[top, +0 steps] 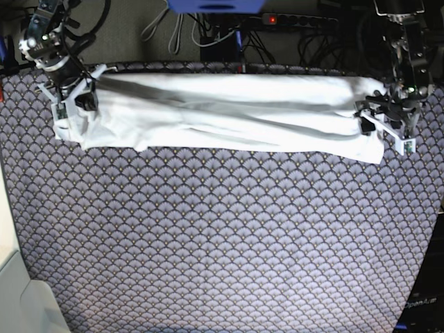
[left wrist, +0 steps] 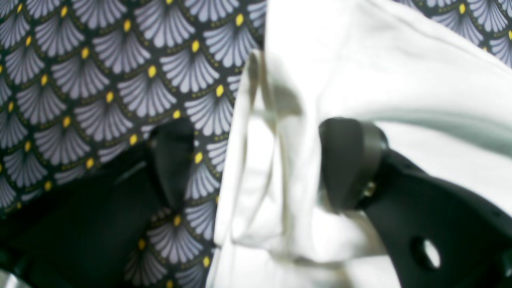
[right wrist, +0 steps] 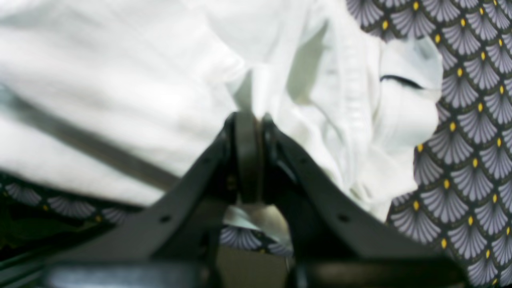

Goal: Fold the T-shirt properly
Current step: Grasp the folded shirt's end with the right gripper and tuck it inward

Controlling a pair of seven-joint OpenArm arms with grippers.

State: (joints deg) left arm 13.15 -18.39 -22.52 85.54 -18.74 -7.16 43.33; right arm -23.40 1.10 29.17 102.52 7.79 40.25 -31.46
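The white T-shirt [top: 229, 118] lies as a long narrow band across the far part of the scallop-patterned cloth [top: 222, 243]. At its left end in the base view, my right gripper [top: 73, 97] is shut on a bunched edge of the shirt. The right wrist view shows both fingers [right wrist: 240, 152] pressed together with white cloth [right wrist: 120, 80] pinched at their tips. At the band's right end, my left gripper [top: 381, 121] stands open. In the left wrist view its jaws [left wrist: 260, 136] straddle a raised fold of the T-shirt [left wrist: 380, 72], one finger over the pattern, the other over the shirt.
Cables and a power strip [top: 298, 21] run behind the table's far edge, beside a blue object [top: 215, 5]. A white surface [top: 14, 291] shows at the near left corner. The patterned cloth stretches bare from the shirt toward the near edge.
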